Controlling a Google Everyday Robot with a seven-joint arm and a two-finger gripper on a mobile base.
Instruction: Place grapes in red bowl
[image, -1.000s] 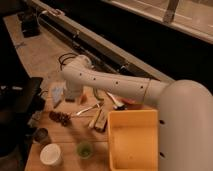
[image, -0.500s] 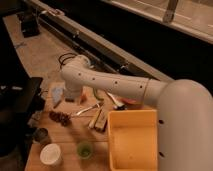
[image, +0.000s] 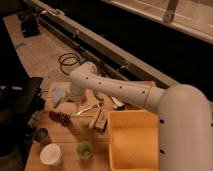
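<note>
Arm reached across the table (image: 67, 140) from the right, elbow over the middle, wrist bent down at the back-left corner.
- The gripper (image: 63, 100) hung low there, just behind and above the grapes (image: 59, 118), near but apart from them as far as could be seen. Whether it was released or clenched could not be told; the wrist hid its working end. Nothing showed as held.
- Grapes lay flat on the table near its left edge, a dark bunch beside a metal spoon (image: 86, 110) and two wooden blocks (image: 99, 120). Untouched, to my eye.
- Red bowl could not be picked out; the forearm covered much of the table's back, so it may have sat behind it.
- Yellow tub (image: 133, 142) filled the front right; green cup (image: 84, 149), white cup (image: 50, 154) and dark cup (image: 41, 135) stood along the front.

Judgement: the downward wrist so close to the bunch suited an approach for pickup, with the grasp not yet made.

Against the earlier frames: the arm had shifted. Wrist had moved right and toward the front, grapes and spoon in the same spots, cups unmoved. Arm was in motion.
</note>
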